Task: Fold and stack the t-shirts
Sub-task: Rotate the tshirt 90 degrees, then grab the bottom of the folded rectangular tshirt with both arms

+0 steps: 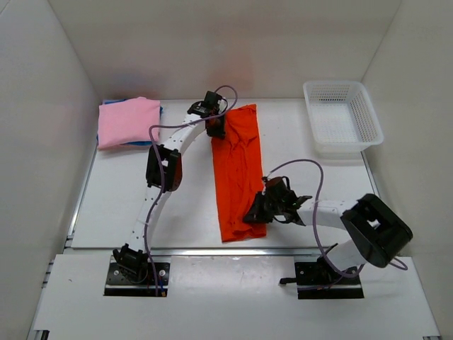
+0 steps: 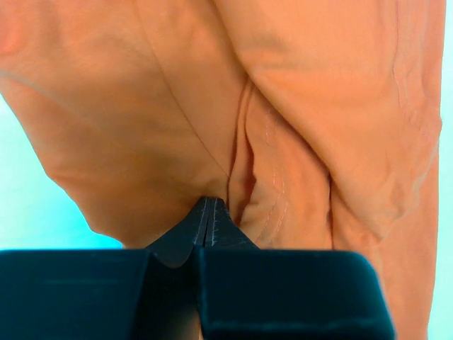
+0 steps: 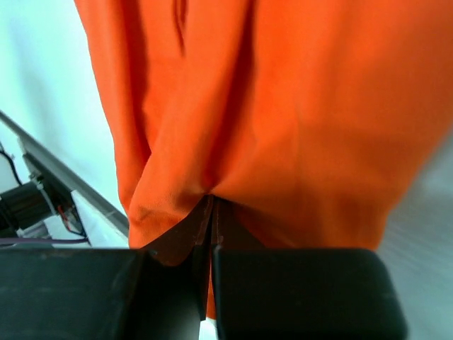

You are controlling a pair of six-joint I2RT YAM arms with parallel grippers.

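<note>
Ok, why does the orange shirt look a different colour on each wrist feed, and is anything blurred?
Left wrist view: orange shirt washed out to pale peach, table tinted cyan, seams sharp. Right wrist view: the shirt is deep saturated orange, smeared toward the right edge. Top external view: even light, faint shadows, shirt crisp.

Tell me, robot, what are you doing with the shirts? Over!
Roger: left jaws shut on orange shirt, far end; right jaws shut on its near end. Folded pink shirt sits on blue shirt. Nothing in the way.
</note>
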